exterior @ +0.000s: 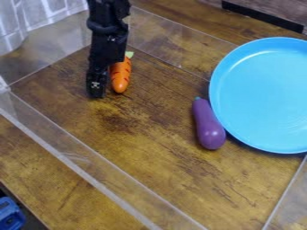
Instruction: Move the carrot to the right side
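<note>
1. Your black robot gripper (pixel 100 81) points down at the brown wooden tabletop (pixel 126 135), in the upper left part of the view.
2. You have the small orange toy carrot (pixel 121 75), with dark ridge lines and a green top, just beside the jaws, on their right as the camera sees it. Its green end points toward the top of the view and its orange tip toward the bottom.
3. Whether your jaws are open or closed, you cannot tell from this angle; the fingers are dark and overlap one another. Nor can you tell whether they touch the carrot.
4. Well apart from the jaws, toward the lower right of the view, you have the glossy purple toy eggplant (pixel 207 124) lying on the wood, its thicker end toward the bottom of the view.
5. Farther from the jaws, beyond the eggplant, sits the round bright blue plate (pixel 264 94), cut off by the right edge of the view.
6. Below and to the left of the jaws, in the bottom left corner of the view, you can see part of a blue object (pixel 10 216); too little shows to name it.
</note>
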Motion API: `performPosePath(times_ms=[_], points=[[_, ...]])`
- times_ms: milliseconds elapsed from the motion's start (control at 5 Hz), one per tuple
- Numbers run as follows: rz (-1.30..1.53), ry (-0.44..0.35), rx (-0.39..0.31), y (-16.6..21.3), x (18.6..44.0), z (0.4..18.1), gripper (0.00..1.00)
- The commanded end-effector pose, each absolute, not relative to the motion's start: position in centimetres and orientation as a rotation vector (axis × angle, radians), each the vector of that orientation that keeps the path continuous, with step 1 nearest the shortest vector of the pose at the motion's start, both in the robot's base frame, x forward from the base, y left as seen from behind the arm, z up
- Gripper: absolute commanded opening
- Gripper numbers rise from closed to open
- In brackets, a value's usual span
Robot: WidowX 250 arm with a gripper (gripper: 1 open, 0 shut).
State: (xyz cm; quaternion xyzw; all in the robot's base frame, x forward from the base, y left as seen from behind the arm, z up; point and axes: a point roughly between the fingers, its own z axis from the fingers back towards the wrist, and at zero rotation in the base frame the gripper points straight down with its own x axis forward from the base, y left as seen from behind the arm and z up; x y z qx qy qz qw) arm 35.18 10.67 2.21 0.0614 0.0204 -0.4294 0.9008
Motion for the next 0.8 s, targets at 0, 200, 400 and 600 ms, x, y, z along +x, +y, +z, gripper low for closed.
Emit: performPosePath(times_ms=[0, 200, 400, 600], points=[[-0.887, -0.051, 0.138, 10.0, 37.2, 4.0, 1.00], [-0.946, -0.091, 0.134, 9.4, 37.9, 3.7, 1.00], [-1.000, -0.121, 0.127, 8.9, 38.3, 3.4, 0.00], [-1.031, -0.149, 0.120, 8.9, 38.4, 3.2, 0.00]])
